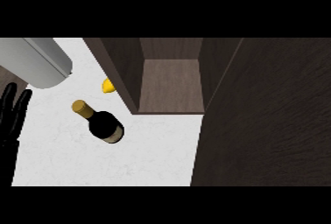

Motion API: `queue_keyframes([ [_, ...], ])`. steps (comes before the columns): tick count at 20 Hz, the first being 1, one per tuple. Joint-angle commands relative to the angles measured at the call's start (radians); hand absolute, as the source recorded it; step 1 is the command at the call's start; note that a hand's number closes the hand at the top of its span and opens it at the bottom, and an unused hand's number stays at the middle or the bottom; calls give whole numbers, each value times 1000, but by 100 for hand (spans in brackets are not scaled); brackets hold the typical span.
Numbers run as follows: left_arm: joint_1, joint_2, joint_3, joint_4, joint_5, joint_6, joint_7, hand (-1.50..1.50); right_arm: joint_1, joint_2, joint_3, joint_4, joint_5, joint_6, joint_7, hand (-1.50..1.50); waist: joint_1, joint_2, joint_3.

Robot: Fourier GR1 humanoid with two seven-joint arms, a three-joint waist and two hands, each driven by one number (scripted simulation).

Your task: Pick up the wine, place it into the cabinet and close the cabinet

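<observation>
The wine bottle (103, 124) stands on the white counter (77, 162), dark with a gold cap, just left of the cabinet's front corner. The dark wood cabinet (123, 70) is open, and its bare shelf (171, 83) shows inside. Its door (265, 131) is swung out and fills the right side of the view. My left hand (13, 114) shows at the left edge with its fingers straight and pointing up, apart from the bottle and holding nothing. My right hand does not show.
A grey rounded cylinder (35, 61) reaches in from the top left corner above the counter. A small yellow object (108, 86) lies against the cabinet's left wall, partly hidden by it.
</observation>
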State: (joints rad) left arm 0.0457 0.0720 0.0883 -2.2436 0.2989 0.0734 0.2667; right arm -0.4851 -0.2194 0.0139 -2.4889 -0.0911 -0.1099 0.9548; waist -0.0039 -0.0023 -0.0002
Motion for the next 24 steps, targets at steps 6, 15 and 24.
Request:
queue_keyframes([
  [6, 95, -19, 3, 146, -28, -88, -144, -150, -108, -60, -111, -107, -154, -15, 164, -150, -2, -2, 0],
  [15, 100, -45, 9, 318, -59, -118, -269, -150, -90, -27, -70, -100, -93, -35, 127, -150, 1, 0, 0],
  [24, 89, -25, 61, 597, -72, -215, -488, -150, -21, 1, 23, -163, -29, -43, 121, -150, -2, 0, 0],
])
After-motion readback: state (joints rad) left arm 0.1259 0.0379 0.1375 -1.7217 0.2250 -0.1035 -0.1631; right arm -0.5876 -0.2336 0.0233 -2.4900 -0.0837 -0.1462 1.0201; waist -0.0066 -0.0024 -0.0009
